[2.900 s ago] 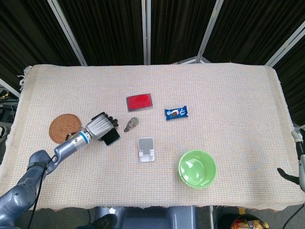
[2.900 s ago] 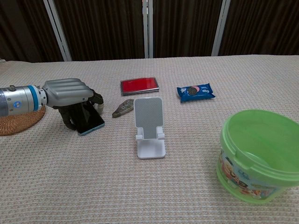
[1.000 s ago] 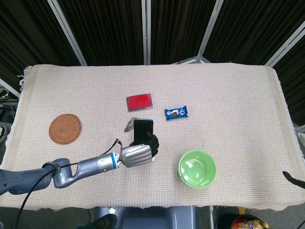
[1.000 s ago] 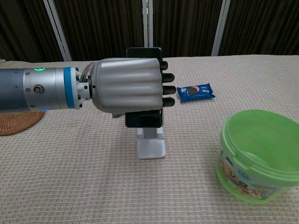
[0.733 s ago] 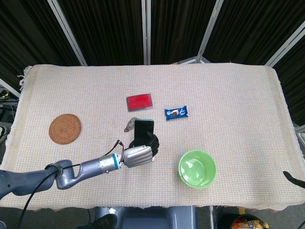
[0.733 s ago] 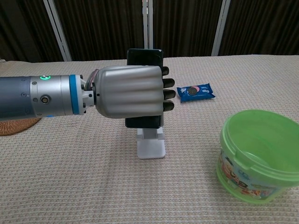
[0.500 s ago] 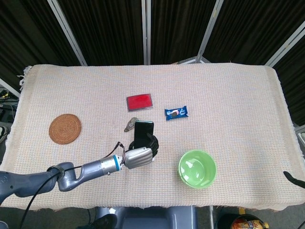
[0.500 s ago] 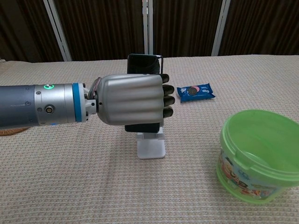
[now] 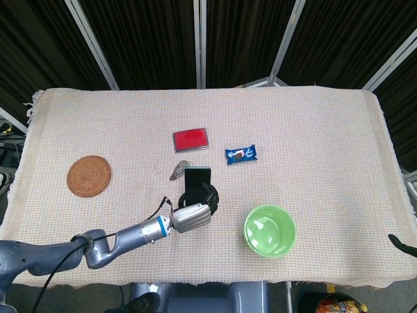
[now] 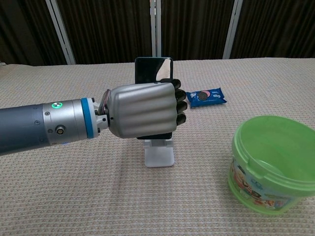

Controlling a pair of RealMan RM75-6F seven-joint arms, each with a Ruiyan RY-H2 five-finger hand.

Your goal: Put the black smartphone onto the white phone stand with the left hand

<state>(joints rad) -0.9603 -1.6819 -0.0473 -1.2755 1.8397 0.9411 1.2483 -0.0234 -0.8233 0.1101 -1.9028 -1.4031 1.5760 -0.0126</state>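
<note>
The black smartphone [image 9: 197, 177] [image 10: 153, 69] stands upright with my left hand [image 9: 193, 216] [image 10: 143, 110] wrapped around its lower half. Its top sticks out above the knuckles. The white phone stand [image 10: 159, 156] is right below and behind the hand. Only its base shows in the chest view, and in the head view the hand and phone hide it. Whether the phone touches the stand I cannot tell. Of my right hand [image 9: 402, 242] only a dark tip shows at the right edge of the head view.
A green bucket [image 9: 270, 230] [image 10: 268, 162] sits to the right of the stand. Behind lie a blue cookie packet [image 9: 241, 154] [image 10: 206, 97], a red case [image 9: 191, 139] and a small grey item [image 9: 179, 169]. A woven coaster [image 9: 88, 175] is at the far left.
The left hand carried the phone from beside the coaster over to the stand. In the last second it sank a little, and more of the phone's top shows above the knuckles.
</note>
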